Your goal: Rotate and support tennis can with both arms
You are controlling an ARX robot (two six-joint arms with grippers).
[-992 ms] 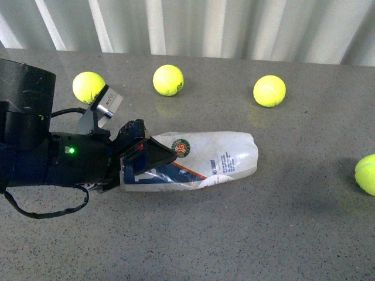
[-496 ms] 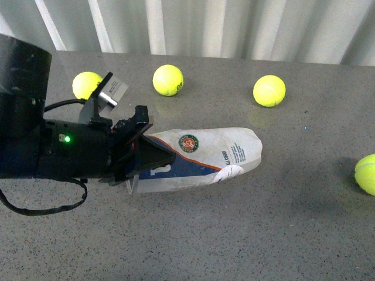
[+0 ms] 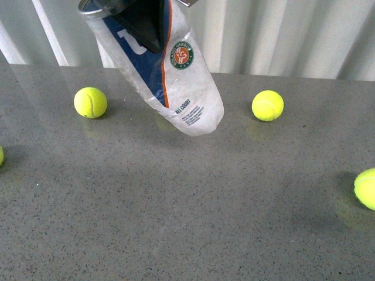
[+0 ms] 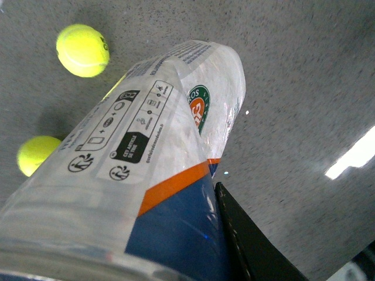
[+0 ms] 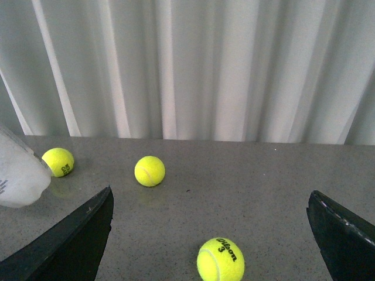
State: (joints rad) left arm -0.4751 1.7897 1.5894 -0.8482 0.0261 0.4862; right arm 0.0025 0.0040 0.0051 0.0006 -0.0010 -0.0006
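The tennis can [image 3: 176, 76] hangs in the air above the grey table, tilted, with its metal rim at the upper left and its closed end low at the right. My left gripper [image 3: 145, 26] is shut on it near the rim, at the picture's top edge. In the left wrist view the can [image 4: 146, 158] fills the frame, with one black finger [image 4: 252, 249] pressed to its navy band; the other finger is hidden. My right gripper [image 5: 211, 193] stands open over the table, nothing between its fingers. The can's closed end [image 5: 20, 178] shows beside one of its fingers.
Yellow-green tennis balls lie on the table [image 3: 187, 222]: one at the left [image 3: 90, 102], one right of the can [image 3: 268, 105], one at the right edge [image 3: 366, 187]. A Wilson ball [image 5: 220, 259] lies just below the right gripper. A white corrugated wall [image 3: 281, 35] stands behind.
The can lay on the table with my left gripper shut on its open end. Now it is lifted off and swung steeply, closed end down, and the left arm's body has left the view.
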